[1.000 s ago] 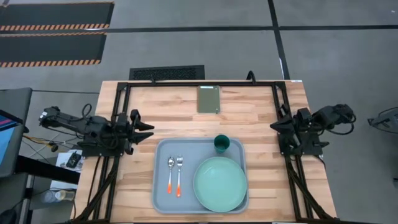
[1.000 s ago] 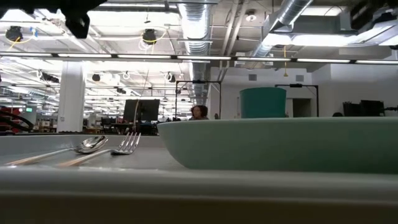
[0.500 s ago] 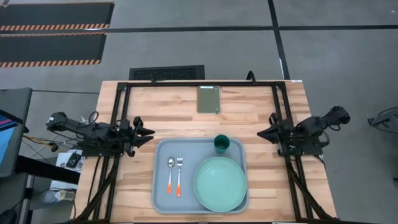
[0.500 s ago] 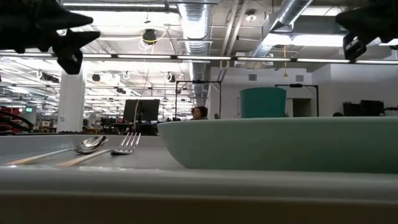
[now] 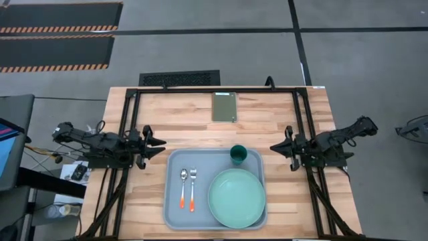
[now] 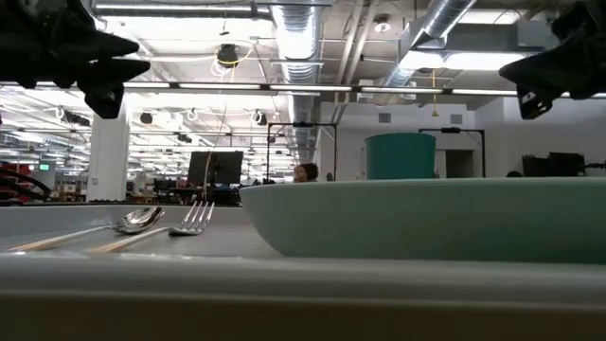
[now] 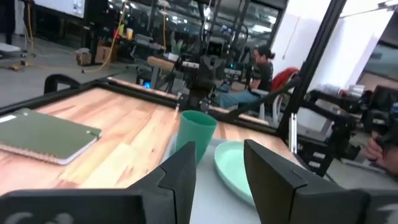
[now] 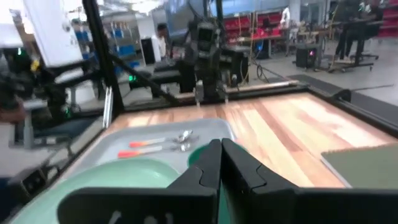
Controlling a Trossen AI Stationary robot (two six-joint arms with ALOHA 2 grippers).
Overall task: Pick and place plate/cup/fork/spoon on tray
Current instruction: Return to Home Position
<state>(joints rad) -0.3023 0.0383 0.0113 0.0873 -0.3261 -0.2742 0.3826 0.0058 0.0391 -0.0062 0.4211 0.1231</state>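
Observation:
The grey-blue tray lies on the wooden table near its front edge. On it lie the mint-green plate, the teal cup upright at its far edge, the spoon and the fork side by side. My left gripper hovers open just left of the tray's far left corner, pointing right; the left wrist view shows its open fingers facing the cup. My right gripper hovers shut just right of the tray, pointing left at the cup; its fingers are closed together.
An olive-green slab lies flat at the table's far middle. Black frame rails run along the far edge and both sides of the table. In the low view both grippers hang above tray height. People show far off in the room.
My right gripper has gone toward the table's left edge and down, ending close to the tray's right side near the cup. My left gripper has come down a little beside the tray's far left corner. The tableware has stayed in place.

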